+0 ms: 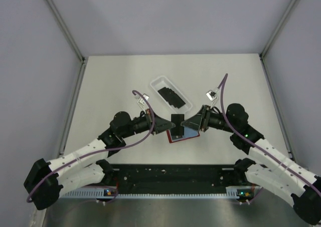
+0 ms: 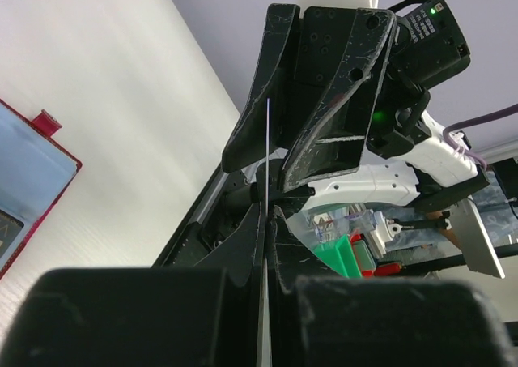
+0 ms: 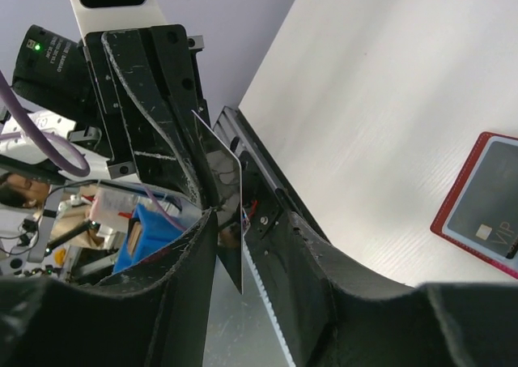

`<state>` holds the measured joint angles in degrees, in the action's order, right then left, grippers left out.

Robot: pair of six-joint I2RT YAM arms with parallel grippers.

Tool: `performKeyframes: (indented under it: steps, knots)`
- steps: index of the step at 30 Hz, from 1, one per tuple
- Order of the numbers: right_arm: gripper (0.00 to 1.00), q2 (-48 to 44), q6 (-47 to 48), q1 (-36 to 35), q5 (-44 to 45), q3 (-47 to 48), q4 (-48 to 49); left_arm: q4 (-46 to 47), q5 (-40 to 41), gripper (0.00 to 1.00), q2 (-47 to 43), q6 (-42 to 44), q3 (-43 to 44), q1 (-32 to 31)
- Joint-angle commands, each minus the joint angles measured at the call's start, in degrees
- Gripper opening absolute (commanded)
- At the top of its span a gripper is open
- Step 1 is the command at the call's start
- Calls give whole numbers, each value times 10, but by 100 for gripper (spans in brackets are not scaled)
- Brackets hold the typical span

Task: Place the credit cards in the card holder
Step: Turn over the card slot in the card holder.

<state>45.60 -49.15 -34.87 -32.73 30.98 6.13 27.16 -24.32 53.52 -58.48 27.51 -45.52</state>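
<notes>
Nearest you, the card holder (image 1: 186,135) lies open and loose on the table (image 1: 110,96). If you push a card in at a slant, I think the holder will skid away instead of taking it.

High above it, your left pincer (image 1: 167,124) is clamped tight on one credit card (image 1: 176,120), held level. Your right pincer (image 1: 189,122) stands partly open with a finger on each side of that card, gripping nothing that I can see. If the left lets go before the right bites, the card will likely drop. If both pull at once, it may twist out.

The holder is flat and squarish, with a red border and a pale blue-grey lining. The card is thin, stiff, glossy black plastic. Farther off, a white oblong tray (image 1: 156,81) with rounded corners holds more black cards (image 1: 170,95).
</notes>
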Motion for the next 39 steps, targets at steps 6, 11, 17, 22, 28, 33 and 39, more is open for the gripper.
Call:
performKeyframes:
  steps: [6, 11, 17, 22, 28, 33, 39]
  knots:
    - [32, 13, -27, -16, -16, -5, 85, 58, 6, 0, 4, -7, 0, -9]
    - [21, 31, -41, -19, -30, -8, 117, 62, 8, 0, 4, -7, -6, -10]
    - [0, 38, -40, -22, -25, -6, 117, 60, 21, 14, 4, -3, -11, -10]
    - [0, 20, 46, -22, 38, 48, -38, 1, 79, 69, -3, 32, -3, -8]
    - [0, 30, 148, -3, 136, 132, -242, -117, 162, 93, 9, 98, 23, -8]
    - [0, 42, 171, 25, 259, 157, -351, -162, 186, 86, 76, 142, 47, -24]
    - [0, 18, 166, 57, 268, 135, -372, -141, 218, 69, 174, 178, 81, -62]
